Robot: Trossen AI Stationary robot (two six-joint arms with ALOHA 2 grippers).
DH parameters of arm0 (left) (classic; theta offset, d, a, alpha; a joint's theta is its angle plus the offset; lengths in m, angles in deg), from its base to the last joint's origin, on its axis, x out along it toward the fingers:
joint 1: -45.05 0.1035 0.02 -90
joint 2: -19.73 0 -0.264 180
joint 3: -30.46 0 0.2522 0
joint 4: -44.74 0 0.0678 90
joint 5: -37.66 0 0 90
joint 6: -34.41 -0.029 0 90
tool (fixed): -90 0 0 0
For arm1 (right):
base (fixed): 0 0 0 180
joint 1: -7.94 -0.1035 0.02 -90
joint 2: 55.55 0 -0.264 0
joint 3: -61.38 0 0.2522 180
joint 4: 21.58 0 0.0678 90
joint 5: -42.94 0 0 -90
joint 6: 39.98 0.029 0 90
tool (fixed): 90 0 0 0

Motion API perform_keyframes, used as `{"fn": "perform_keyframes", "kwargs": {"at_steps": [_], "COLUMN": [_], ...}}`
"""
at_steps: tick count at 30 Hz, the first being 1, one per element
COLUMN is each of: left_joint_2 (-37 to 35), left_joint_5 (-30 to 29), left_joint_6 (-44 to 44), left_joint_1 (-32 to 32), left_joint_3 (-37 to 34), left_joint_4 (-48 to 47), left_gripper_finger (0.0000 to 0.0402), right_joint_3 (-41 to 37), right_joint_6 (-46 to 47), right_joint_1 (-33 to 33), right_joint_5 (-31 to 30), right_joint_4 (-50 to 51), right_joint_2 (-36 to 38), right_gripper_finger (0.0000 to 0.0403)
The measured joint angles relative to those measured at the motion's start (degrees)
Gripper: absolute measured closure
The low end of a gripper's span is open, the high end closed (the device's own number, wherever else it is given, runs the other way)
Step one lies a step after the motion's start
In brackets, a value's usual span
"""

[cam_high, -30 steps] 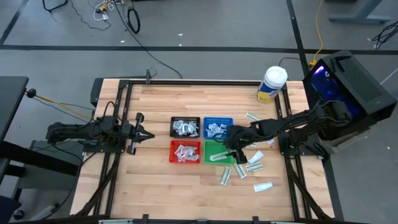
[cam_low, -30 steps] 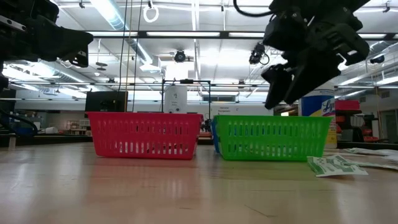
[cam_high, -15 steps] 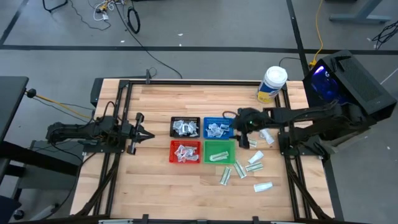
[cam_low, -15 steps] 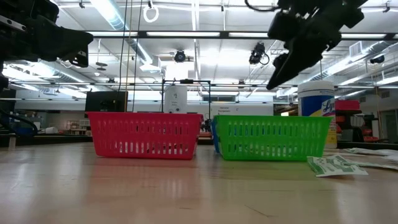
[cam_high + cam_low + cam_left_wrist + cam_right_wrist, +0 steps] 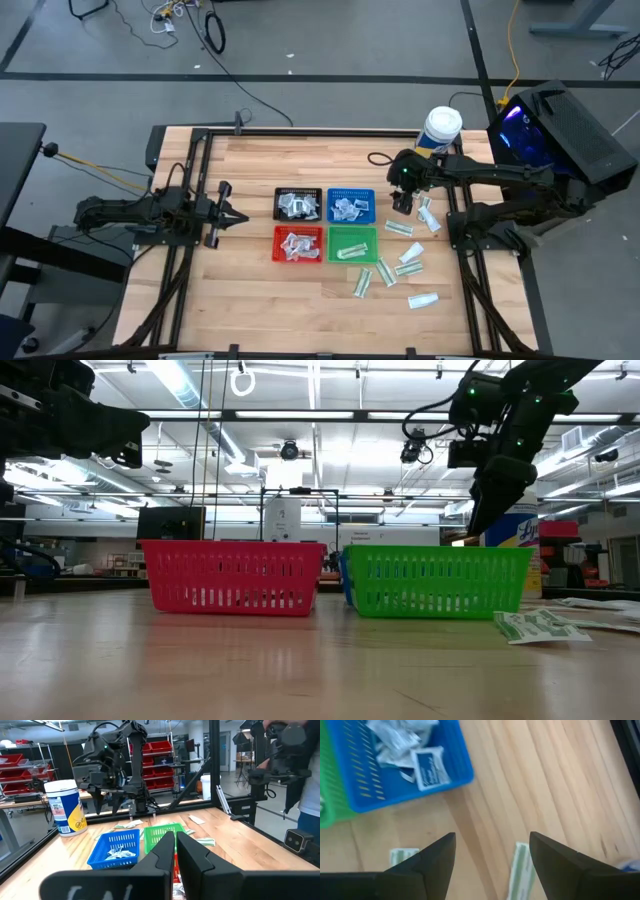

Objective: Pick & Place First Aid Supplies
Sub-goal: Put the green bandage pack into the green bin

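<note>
In the low view the green mesh tray point(image 5: 437, 581) hides most of the blue mesh tray point(image 5: 351, 205) behind it, and the black mesh tray point(image 5: 298, 205) cannot be seen behind the red mesh tray point(image 5: 233, 577). Only the edge of the big white jar with a yellow label point(image 5: 437, 134) shows past the right arm there.

The loose narrow white-and-green packets point(image 5: 400, 264) lie on the wooden table point(image 5: 250, 290) toward its right edge, between the green tray and the frame rail. Squarish white packets with bluish print point(image 5: 429, 766) fill the blue tray. One pale strip lies in the green tray, probably a packet.

The right claw point(image 5: 403, 203) hangs just right of the blue tray with fingers spread and nothing between them. A second ago it was over the green tray; it has since swung toward the far right corner, near the jar.

The left claw point(image 5: 238, 217) rests pressed together at the left side of the table, unchanged.
</note>
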Motion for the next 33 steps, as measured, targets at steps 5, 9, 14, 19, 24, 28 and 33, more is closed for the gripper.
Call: {"fn": "perform_keyframes", "kwargs": {"at_steps": [5,9,14,19,24,28,33], "left_joint_2": [0.0,0.0,0.0,0.0,0.0,0.0,0.0], "left_joint_5": [0.0,0.0,0.0,0.0,0.0,0.0,0.0], "left_joint_6": [0.0,0.0,0.0,0.0,0.0,0.0,0.0], "left_joint_1": [0.0,0.0,0.0,0.0,0.0,0.0,0.0], "left_joint_3": [0.0,0.0,0.0,0.0,0.0,0.0,0.0], "left_joint_4": [0.0,0.0,0.0,0.0,0.0,0.0,0.0], "left_gripper_finger": [0.0376,0.0376,0.0376,0.0376,0.0376,0.0376,0.0376], "right_joint_3": [0.0,0.0,0.0,-0.3,-3.7,-4.2,-4.3], "right_joint_6": [-2.0,-2.6,-2.6,-1.8,-1.2,-2.4,-2.4], "right_joint_1": [3.2,5.0,6.7,8.4,10.8,12.8,16.9], "right_joint_5": [0.0,0.0,0.3,0.5,0.7,1.8,5.0], "right_joint_4": [2.0,3.1,4.7,4.8,3.0,0.8,-0.7], "right_joint_2": [0.0,-0.8,-1.8,-2.0,-2.1,-2.8,-5.5], "right_gripper_finger": [0.0146,0.0146,0.0146,0.0146,0.0146,0.0146,0.0146]}}
